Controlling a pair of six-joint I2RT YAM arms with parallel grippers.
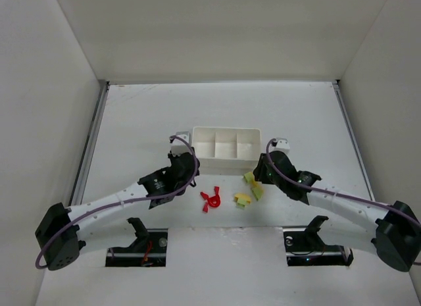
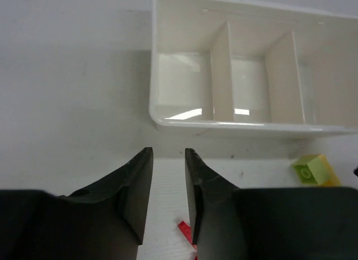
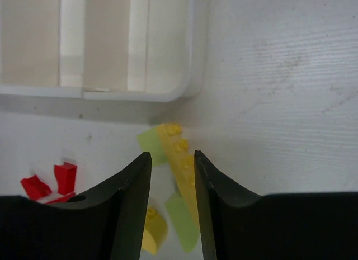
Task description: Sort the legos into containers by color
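white tabletop [image 1: 131,122], closed in by plain white walls on the left, right and far sides. we noted the white tray [image 1: 225,150] near the middle of the table, its three compartments side by side from left to right. every lego we could see lay on the table, outside the tray and on its near side. red legos [image 1: 211,200] sat in a small cluster, apart from the tray wall. just to their right lay a yellow and green piece [image 1: 243,199], with more yellow and light green bricks [image 1: 254,185] nearer the tray's near right corner. left gripper [image 1: 189,162] stood just off the tray's near left corner, fingers slightly apart with bare table and a bit of red lego showing in the gap. right gripper [image 1: 258,169] stood over the yellow and green group, fingers also apart. in the right wrist view a long yellow brick [image 3: 178,148] ran through that gap, with a light green brick [image 3: 146,142] touching it on the left. we could not tell whether the fingers touched the brick.
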